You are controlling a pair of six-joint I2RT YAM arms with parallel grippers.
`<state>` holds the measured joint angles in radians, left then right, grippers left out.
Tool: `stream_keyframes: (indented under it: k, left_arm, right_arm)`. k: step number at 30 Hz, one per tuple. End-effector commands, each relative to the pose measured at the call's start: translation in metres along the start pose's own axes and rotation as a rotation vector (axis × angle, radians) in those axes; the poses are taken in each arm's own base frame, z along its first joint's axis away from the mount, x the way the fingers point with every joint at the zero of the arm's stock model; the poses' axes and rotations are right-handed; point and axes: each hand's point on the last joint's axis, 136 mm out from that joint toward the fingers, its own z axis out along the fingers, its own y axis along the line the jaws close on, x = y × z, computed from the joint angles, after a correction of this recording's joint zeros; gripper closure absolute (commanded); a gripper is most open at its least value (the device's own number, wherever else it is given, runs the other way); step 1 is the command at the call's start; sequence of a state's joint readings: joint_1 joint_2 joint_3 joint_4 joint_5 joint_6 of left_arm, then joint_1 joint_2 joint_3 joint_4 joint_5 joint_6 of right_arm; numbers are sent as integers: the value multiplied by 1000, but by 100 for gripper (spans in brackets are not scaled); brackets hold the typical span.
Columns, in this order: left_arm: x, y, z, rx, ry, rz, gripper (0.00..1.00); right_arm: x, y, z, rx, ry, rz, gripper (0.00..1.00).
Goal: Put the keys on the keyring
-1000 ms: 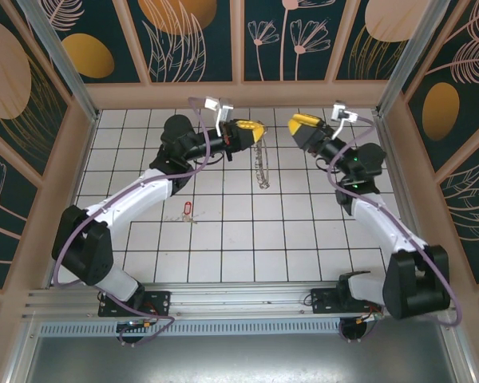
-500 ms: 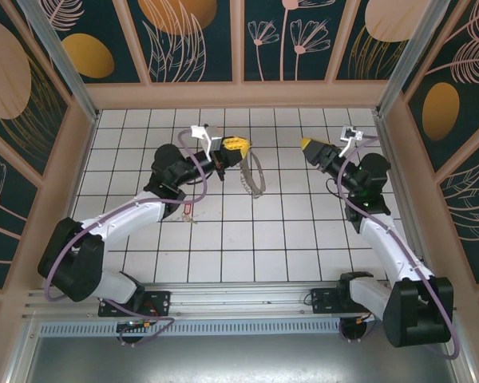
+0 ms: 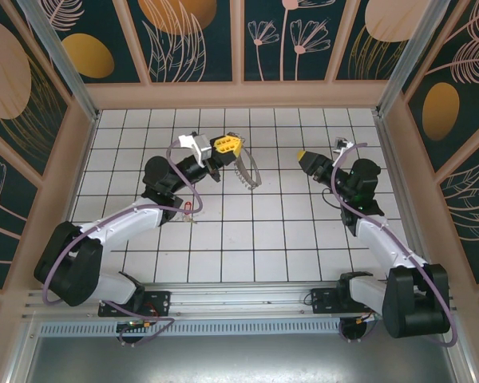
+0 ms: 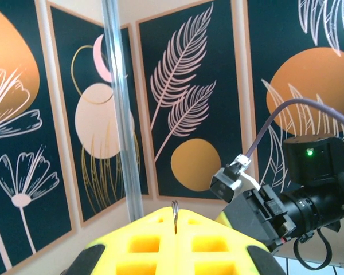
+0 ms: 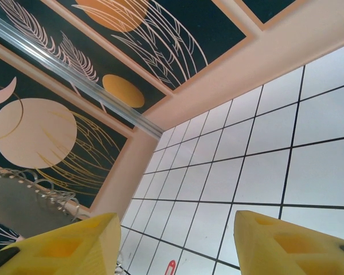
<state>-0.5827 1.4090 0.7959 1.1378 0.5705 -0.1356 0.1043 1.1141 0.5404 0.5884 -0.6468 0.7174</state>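
While aloft, left claw (image 3: 228,146) seemingly grips keyring (image 3: 248,170)

the surface (image 3: 263,231) is white tile ruled with dark grid lines. the walls (image 3: 199,40) are dark teal panels framed in peach, patterned with pale pink line-drawn leaves and flowers and orange-gold ovals. the left claw (image 3: 227,145) and right claw (image 3: 303,155) are bright yellow. the keyring (image 3: 243,170) is silvery with a brownish fringe. the key (image 3: 188,209) has a red-pink head. the arms (image 3: 136,215) are white and black, with a purple cable (image 4: 301,102).
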Motion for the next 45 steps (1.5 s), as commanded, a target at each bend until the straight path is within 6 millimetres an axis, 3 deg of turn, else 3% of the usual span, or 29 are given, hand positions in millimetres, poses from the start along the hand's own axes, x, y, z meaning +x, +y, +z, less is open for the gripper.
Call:
stream_keyframes:
  k: [1,15,25,32,36,39,40,45]
  left_arm:
    - [-26,-13,-1,73,-99,50,100]
    - [-57,-39,4,303,-253,-79,100]
    - [-80,-48,-2,401,-360,-160,100]
    - [-85,-46,-1,406,-364,-202,100]
    - [-84,-45,1,401,-347,-233,100]
    - [-67,-38,11,370,-254,-268,100]
    - [-71,-35,18,363,-236,-262,100]
    - [-44,-23,40,304,-20,-299,100]
  right_arm:
    - [-4,3,-1,-23,-26,-9,45]
    - [-23,40,-2,-136,-58,-76,45]
    - [-13,41,-3,-152,-53,-76,46]
    - [-20,55,-7,-185,-71,-104,46]
    - [-26,72,-11,-226,-82,-139,47]
    - [-31,86,-12,-265,-84,-167,47]
    - [-32,92,-13,-281,-85,-177,47]
    - [-39,122,-18,-367,-88,-235,49]
